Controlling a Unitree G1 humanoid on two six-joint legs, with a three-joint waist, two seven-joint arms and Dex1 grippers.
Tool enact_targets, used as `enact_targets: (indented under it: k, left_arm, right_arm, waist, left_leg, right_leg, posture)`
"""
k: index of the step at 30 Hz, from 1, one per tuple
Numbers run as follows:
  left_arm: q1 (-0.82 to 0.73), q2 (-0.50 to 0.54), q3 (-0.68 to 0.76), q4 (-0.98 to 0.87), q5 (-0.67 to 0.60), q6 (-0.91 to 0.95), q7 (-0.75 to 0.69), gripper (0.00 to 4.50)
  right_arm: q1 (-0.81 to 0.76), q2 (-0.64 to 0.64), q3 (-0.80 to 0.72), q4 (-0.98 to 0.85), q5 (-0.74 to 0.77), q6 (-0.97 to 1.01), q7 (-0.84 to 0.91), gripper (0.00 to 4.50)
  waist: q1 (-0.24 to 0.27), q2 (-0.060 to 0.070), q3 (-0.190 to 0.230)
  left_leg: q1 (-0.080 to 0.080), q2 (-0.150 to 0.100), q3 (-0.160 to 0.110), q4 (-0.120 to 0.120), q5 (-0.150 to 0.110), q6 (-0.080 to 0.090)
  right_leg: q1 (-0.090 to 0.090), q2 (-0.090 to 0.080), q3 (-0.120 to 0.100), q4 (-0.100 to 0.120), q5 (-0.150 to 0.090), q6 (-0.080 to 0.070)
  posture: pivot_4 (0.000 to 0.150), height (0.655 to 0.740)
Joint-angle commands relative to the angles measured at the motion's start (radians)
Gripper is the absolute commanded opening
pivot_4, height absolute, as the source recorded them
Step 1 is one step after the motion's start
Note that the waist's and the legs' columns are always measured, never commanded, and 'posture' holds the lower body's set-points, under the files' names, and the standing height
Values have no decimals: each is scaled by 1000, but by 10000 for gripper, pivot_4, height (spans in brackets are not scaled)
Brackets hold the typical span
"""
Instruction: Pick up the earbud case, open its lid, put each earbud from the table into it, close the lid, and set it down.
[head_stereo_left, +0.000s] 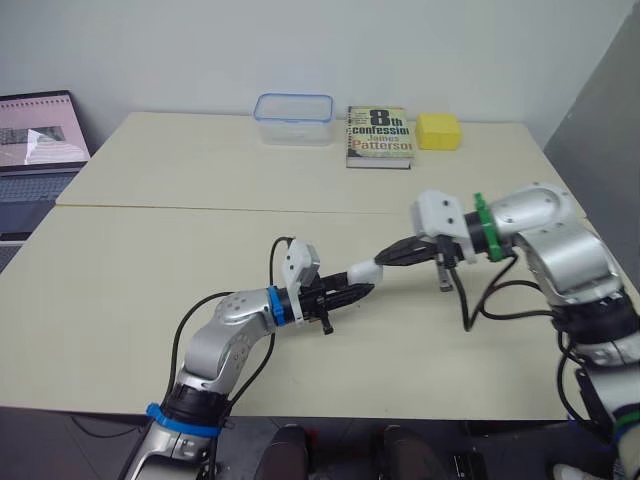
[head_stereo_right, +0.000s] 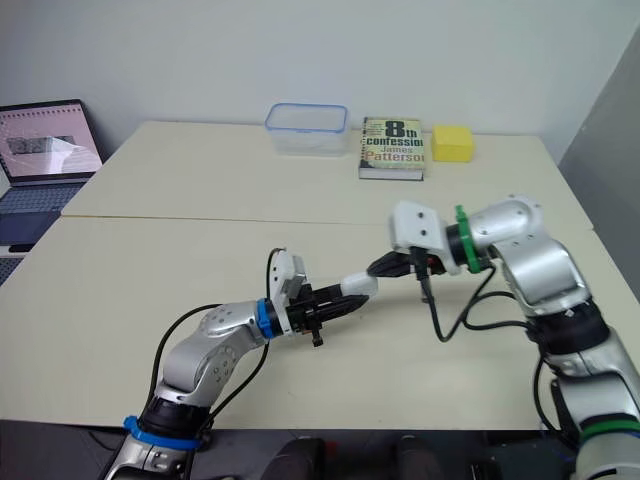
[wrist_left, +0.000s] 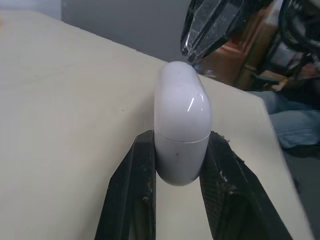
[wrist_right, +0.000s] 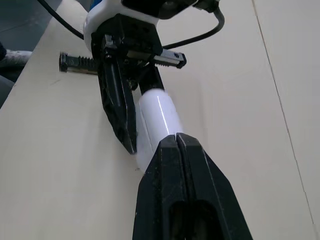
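Quick note on the case (head_stereo_left: 362, 271). My left pincer (wrist_left: 181, 145) is clamped on one end of it and holds it up off the bench (head_stereo_left: 150, 260), roughly mid-bench, with its long axis pointing at the right arm. The right pincer (wrist_right: 176, 142) has its two fingers pressed together with nothing between them, and the tip is right against the free rounded end.

Handling-wise I'd guess it's light, rigid plastic. Going by the highlight on the shell it's very glossy, so slippery. The rounded sides give flat fingers only a thin line of contact, so I reckon a hard push on the free end could make it pivot or squirt out.

The seam (wrist_left: 181, 141) sits just at the left fingertips, so the grip looks to be on one half only, which leaves the other half free to swing. To open it I'd catch the edge at the seam rather than the dome, and go gently, since the hinge is probably the weak spot.
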Motion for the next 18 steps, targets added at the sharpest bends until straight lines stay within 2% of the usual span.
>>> enact_targets:
  k: [1, 8, 15, 17, 18]
  left_arm:
    - [-73, -7, -30, 41, -76, 219, 3, 8111]
    - [-195, 1, -98, 230, -63, 482, 0, 8111]
    - [-280, 25, -142, 385, -28, 515, -80, 8111]
    - [-288, 35, -151, 411, -6, 492, -94, 15182]
    - [-289, 41, -155, 424, 10, 474, -98, 16808]
  right_arm:
    - [117, -73, -121, -155, 57, 104, -61, 0]
    - [397, -141, -229, -364, 103, 191, -178, 0]
    - [509, -153, -249, -444, 132, 212, -253, 0]
    - [515, -156, -246, -444, 136, 208, -262, 0]
    - [516, -158, -245, -442, 138, 205, -265, 0]
  waist:
    - [-2, 0, 0]
    - [-13, 0, 0]
    - [-16, 0, 0]
    - [-19, 0, 0]
    - [-19, 0, 0]
  left_leg:
    - [0, 0, 0, 0, 0, 0]
    - [1, 1, 0, 0, 0, 0]
    - [1, 1, 1, 0, 0, 0]
    - [1, 1, 1, 0, 0, 0]
    - [1, 1, 1, 0, 0, 0]
  right_leg:
    - [0, 0, 0, 0, 0, 0]
    - [0, 1, 0, 1, -1, 1]
    - [0, 1, 1, 0, -1, 1]
    - [0, 1, 1, 0, -1, 1]
    - [0, 1, 1, 0, -1, 1]
  posture:
    - [1500, 7377]
    - [1500, 7377]
    - [1500, 7377]
    - [1500, 7377]
    - [1500, 7377]
